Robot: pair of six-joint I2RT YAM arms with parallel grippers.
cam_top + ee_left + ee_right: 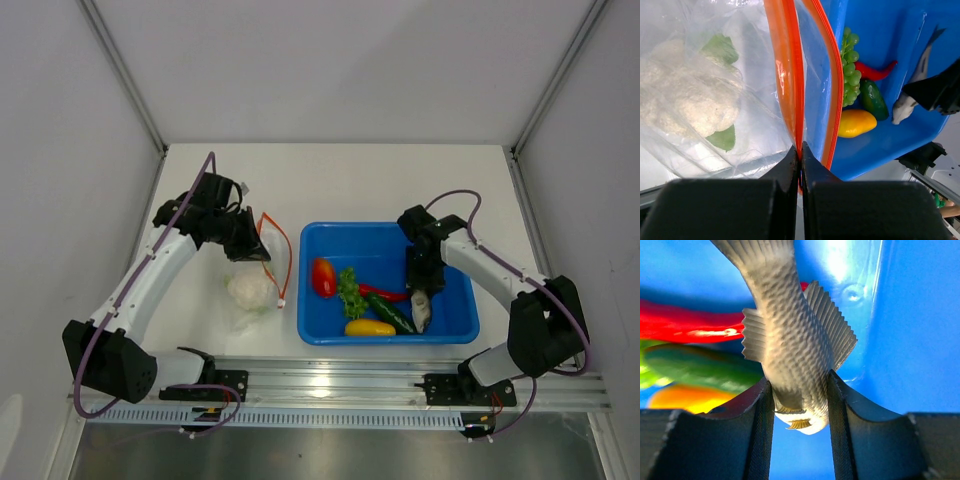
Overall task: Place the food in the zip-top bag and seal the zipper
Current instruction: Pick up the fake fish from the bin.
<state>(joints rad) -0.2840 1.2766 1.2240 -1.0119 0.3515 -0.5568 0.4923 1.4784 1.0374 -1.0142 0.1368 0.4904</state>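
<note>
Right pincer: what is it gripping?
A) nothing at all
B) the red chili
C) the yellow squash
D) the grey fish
D: the right pincer has a finger pressed against each side of the grey fish, over the blue tray.

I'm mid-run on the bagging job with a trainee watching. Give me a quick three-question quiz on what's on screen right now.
1. True or false: the cauliflower is already inside the zip-top bag.
2. Which toy food is the right hand shut on?
3. Fill in: the left hand pinches the bag's orange-red ____.

Key: 1 true. 2 the fish, in the blue tray. 3 zipper.
</note>
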